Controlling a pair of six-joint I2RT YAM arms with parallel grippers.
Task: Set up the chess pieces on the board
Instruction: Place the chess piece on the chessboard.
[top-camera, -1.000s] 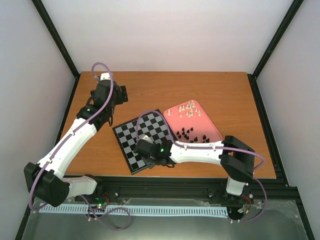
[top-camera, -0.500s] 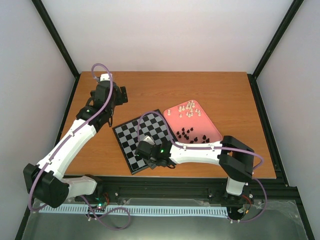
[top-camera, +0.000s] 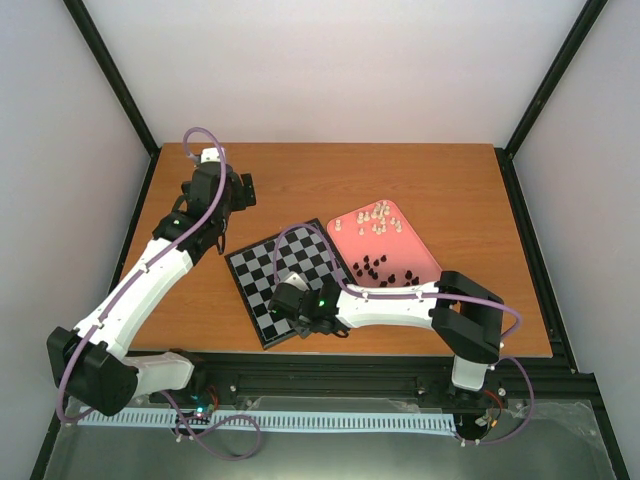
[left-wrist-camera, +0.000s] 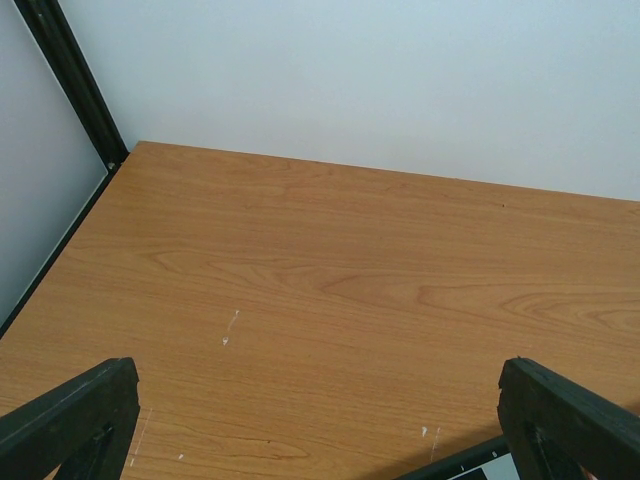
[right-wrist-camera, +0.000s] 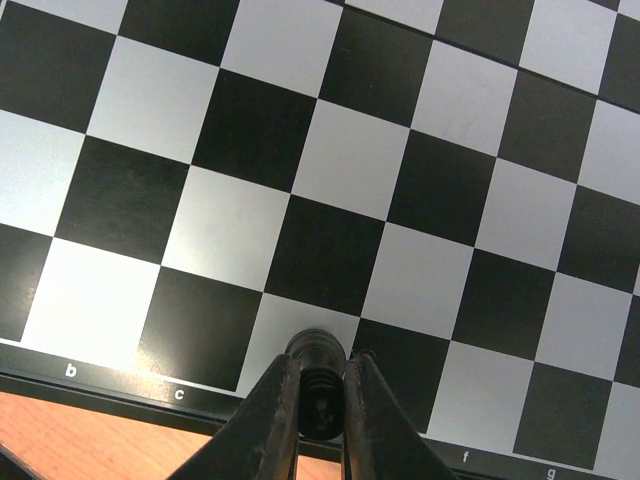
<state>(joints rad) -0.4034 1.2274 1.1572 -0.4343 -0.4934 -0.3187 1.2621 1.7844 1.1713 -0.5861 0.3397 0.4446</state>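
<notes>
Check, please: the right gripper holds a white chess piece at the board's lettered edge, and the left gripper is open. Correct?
No: the chess piece in the right gripper is black, not white, as the right wrist view shows. It is at the board's lettered edge, and the left gripper is open.

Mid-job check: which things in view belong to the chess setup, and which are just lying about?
Job: board; black piece pinched in the right jaws; black pieces and white pieces waiting on the pink tray.
Lying about: wooden table; left jaws, open, holding nothing.
</notes>
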